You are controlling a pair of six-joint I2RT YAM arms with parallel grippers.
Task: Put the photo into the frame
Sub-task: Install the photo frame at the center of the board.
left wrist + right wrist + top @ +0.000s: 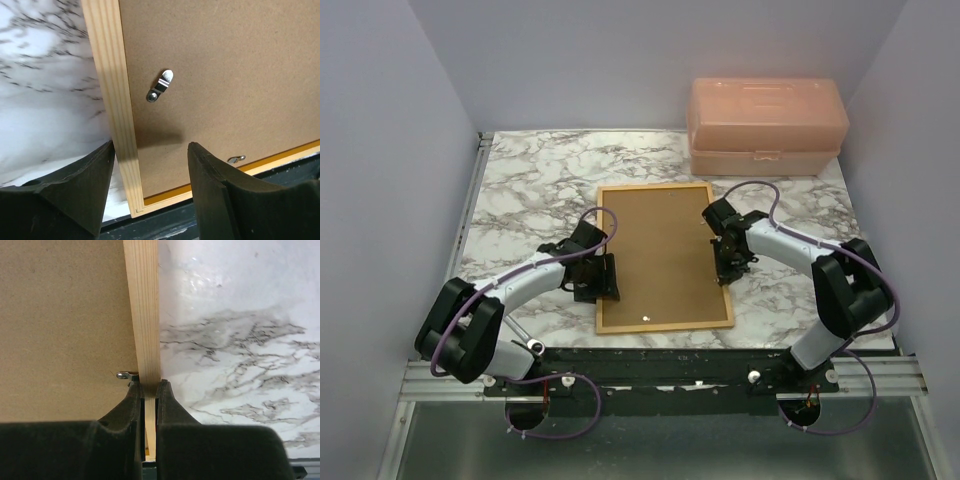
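The frame point(655, 187) lies face down on the marble table, and a brown backing board point(660, 255) fills its back. The photo is hidden. My left gripper point(605, 280) is open, and in its wrist view it point(151, 145) straddles the left wooden rail point(112, 85) near the frame's front corner without touching it. A metal turn clip point(160, 86) sits on the board just ahead. My right gripper point(725, 262) is at the right rail. It point(148, 382) is shut, its tips pinching the rail point(142, 305) beside another clip point(125, 375).
A pink translucent plastic box point(765, 125) stands at the back right of the table. The dark rail at the table's front edge point(210, 220) runs just below the frame's near side. White walls close in the left, right and back.
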